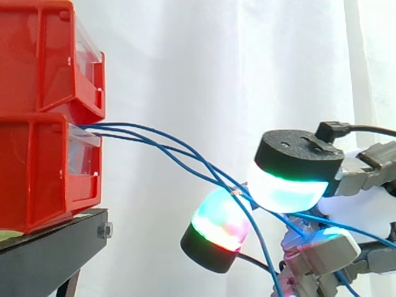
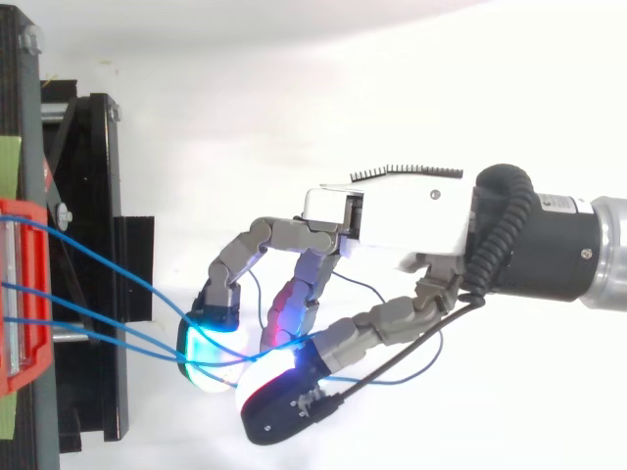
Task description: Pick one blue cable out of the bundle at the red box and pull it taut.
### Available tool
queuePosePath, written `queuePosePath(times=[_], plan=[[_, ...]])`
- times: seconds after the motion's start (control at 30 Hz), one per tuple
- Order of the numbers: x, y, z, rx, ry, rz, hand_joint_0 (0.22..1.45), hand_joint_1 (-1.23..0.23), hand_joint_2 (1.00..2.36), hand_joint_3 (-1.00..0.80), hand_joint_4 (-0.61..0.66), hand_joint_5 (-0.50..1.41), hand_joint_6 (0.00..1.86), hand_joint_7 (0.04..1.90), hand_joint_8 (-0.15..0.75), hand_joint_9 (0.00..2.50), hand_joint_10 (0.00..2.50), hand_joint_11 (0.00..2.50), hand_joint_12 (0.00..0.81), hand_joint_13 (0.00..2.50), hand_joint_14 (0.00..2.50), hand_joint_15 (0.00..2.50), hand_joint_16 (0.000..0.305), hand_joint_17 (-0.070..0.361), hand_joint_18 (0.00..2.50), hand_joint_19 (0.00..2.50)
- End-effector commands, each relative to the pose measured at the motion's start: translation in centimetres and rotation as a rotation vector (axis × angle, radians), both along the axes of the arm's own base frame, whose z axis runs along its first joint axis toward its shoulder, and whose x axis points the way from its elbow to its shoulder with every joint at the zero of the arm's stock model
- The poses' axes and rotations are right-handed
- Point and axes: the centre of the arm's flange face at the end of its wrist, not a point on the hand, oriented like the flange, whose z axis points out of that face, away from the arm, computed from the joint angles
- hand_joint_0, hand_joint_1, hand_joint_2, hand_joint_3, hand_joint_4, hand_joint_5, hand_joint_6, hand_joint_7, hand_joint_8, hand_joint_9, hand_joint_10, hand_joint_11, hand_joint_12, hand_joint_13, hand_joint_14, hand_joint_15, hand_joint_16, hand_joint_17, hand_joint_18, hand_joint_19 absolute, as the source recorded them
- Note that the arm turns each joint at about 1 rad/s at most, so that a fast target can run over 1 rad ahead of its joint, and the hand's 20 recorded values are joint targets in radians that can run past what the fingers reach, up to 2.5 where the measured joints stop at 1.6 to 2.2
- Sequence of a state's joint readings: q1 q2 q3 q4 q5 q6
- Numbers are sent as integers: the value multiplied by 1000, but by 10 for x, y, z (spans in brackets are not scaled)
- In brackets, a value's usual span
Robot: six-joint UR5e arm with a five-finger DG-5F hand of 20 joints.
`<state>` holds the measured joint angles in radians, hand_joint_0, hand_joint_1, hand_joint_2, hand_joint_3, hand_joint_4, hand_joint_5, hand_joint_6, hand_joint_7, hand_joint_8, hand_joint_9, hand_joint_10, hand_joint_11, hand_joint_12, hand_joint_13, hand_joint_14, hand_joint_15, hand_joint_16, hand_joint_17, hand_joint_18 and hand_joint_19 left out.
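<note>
Hand (image 2: 392, 220) fingers curl closed, pinching blue cables (image 1: 213, 171) that run from stacked red bins (image 1: 37, 167) on black stand (image 1: 49, 253).

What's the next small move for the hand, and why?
Probably a short, slow pull away from the red bin, along the cable run. The hand has curled fingers closed on the blue cables where they converge between its glowing pads, yet the cables bow and sag between bin and pads. I cannot tell whether one or several are pinched, so keep it small.
</note>
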<state>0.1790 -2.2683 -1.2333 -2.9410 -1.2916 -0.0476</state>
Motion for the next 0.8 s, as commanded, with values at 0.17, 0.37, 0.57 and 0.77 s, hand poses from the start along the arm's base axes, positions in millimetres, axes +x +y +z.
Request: queuePosePath(times=[0.17,0.37,0.57,0.77], plan=[[-3,-2,5,-5,11,-2,607,-880,1000,-500,41,-136,954,632,398,1297,1,1231,380,1066,15,480,48,109,967,532],[-3,-4,6,-6,10,-3,546,-478,1000,-500,51,-122,909,699,428,1394,4,1148,420,1133,15,497,56,125,1017,568],[-3,-5,7,-6,8,-5,585,-627,1013,-358,63,-135,910,709,429,1359,5,1191,415,1135,13,499,55,124,1014,569],[-4,-6,12,-8,2,-6,632,-756,1018,-282,16,-144,937,701,423,1344,2,1241,400,1133,14,496,53,120,1024,562]])
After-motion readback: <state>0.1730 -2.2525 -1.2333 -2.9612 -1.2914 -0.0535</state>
